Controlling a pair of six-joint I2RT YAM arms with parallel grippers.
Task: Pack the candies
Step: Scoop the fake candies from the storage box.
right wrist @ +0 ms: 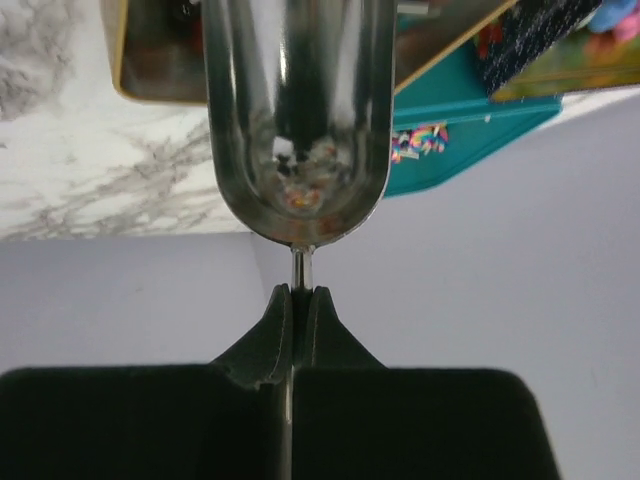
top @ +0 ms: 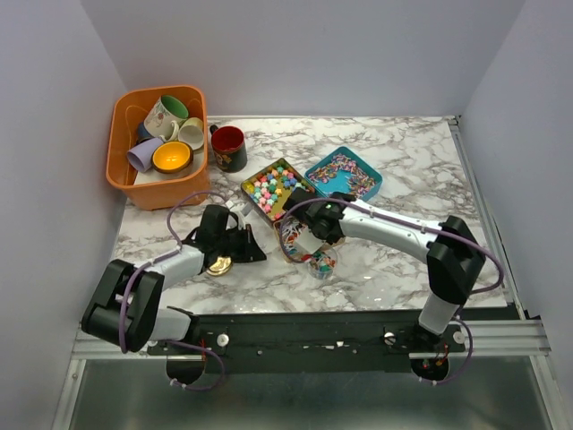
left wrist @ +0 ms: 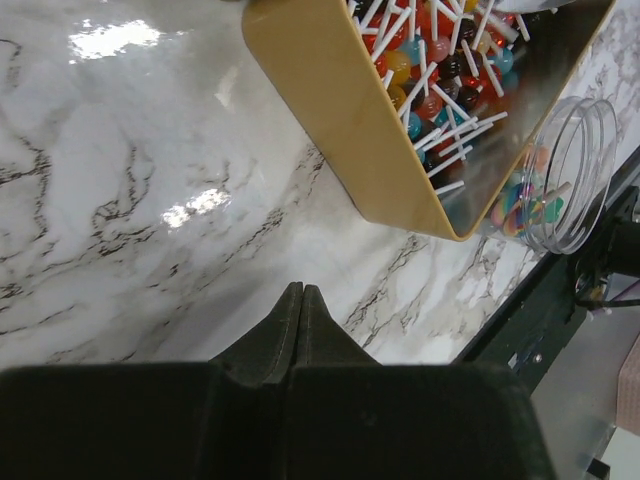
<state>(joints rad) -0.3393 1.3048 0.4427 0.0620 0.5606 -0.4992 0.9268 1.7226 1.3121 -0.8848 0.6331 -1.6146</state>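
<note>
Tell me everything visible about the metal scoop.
The scoop is polished, mirror-like metal: a deep rounded trough on a thin stem. The right tool is shut on that stem; nothing else visibly touches it. The bowl looks almost empty, only coloured specks or reflections. It points toward the gold tin and teal tray.

Table under left jaws: white marble, grey-black veining. Ahead of them, a tan-gold tin; candies red, blue, brown, on white sticks. Ahead of right jaws: mirror-silver scoop. Beyond it, a teal tin with rainbow-striped wrapped pieces.
</note>
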